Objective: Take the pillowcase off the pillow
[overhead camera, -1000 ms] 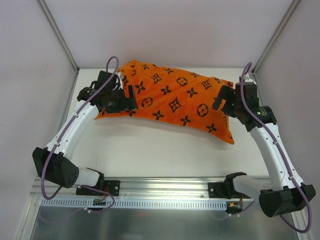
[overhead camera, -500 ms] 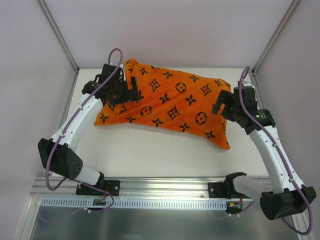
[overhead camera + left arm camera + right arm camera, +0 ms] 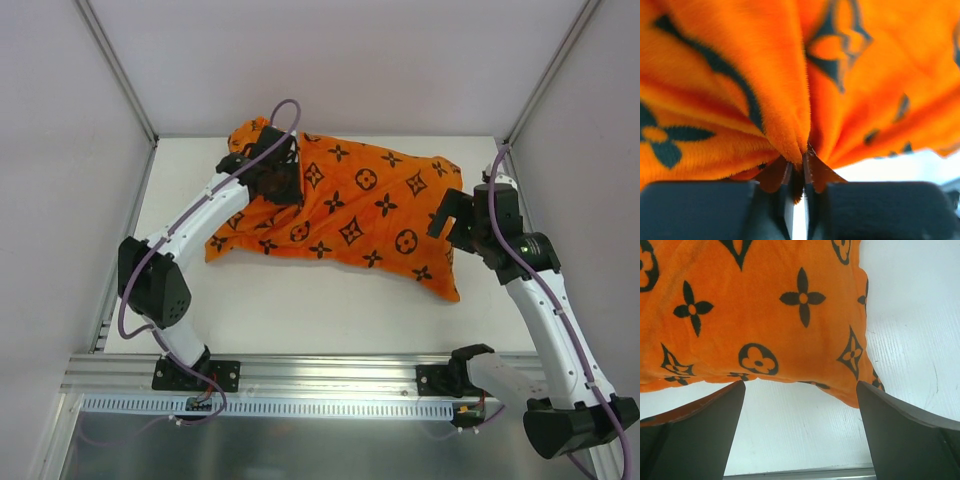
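The orange pillowcase [image 3: 360,205] with black monogram motifs lies across the back of the white table [image 3: 300,310]. It fully covers the pillow, which is hidden inside. My left gripper [image 3: 283,180] sits on the case's upper left part, and in the left wrist view it [image 3: 804,161] is shut on a pinched fold of the pillowcase [image 3: 790,90]. My right gripper [image 3: 450,215] stands open at the case's right end. In the right wrist view it [image 3: 800,385] frames bare table just below the edge of the pillowcase [image 3: 765,315], touching nothing.
Grey walls with aluminium corner posts [image 3: 115,70] close in the table on three sides. An aluminium rail [image 3: 330,375] carrying both arm bases runs along the near edge.
My left arm swung right over the pillowcase's left end and its jaws shut on a fold of fabric. The case shifted a little. The right gripper stayed open at the right end.
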`<state>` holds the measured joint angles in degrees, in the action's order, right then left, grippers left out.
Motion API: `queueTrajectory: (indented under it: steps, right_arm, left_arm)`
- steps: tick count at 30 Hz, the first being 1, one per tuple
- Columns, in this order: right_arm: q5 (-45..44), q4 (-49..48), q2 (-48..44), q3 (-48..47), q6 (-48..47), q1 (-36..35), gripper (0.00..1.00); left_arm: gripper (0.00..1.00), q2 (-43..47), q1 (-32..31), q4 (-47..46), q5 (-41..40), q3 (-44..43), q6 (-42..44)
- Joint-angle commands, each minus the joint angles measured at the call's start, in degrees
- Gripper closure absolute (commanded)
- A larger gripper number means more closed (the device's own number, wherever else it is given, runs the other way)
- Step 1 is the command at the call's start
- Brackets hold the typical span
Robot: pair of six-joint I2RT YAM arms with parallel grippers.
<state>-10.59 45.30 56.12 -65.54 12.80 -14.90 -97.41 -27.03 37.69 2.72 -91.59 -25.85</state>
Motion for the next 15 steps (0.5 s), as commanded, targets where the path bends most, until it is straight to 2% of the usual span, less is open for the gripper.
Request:
queueTrajectory:
  steps: [1,3,5,7,8,9,11,13,15]
  right_arm:
    - [-1.37,0.93,-0.66,0.06,0.03,-0.22,0.01]
    - [-0.84,0.67,-0.13,-0.03,0.12,-0.31,0.01]
    - [-0.14,0.4,0.22,-0.12,0.12,-0.31,0.01]
    - [0.48,0.58,0.48,-0.29,-0.4,-0.31,0.01]
    - [0.83,0.67,0.31,-0.29,-0.67,-0.31,0.01]
    - [1.27,0.84,0.05,-0.29,-1.28,-0.31,0.01]
    - [2.23,0.32,-0.74,-0.12,-2.16,-0.4,0.01]
    - [4.52,-0.73,-1.36,0.23,-3.39,-0.48,0.01]
    - [7.32,-2.75,-1.98,-0.02,-4.62,-1.71,0.01]
  left_arm:
    - [0.97,1.17,-7.5,-2.0,7.02,-2.63,-2.71]
    - [0.99,0.82,-13.37,-2.8,9.3,-3.41,-3.07]
    - [0.98,-0.06,-16.29,-3.5,10.81,-4.73,-3.25]
    - [0.89,0.28,-18.32,-3.42,13.27,-5.26,-2.98]
    - [0.81,0.98,-18.33,-3.41,13.97,-5.0,-2.81]
    - [0.48,2.9,-18.15,-3.41,13.28,-4.48,-2.11]
    - [0.19,5.37,-17.45,-3.41,12.4,-2.9,-1.14]
    - [0.18,9.15,-16.22,-3.42,12.31,-0.97,-0.96]
    - [0.23,13.19,-13.42,-3.5,12.48,2.18,-2.45]
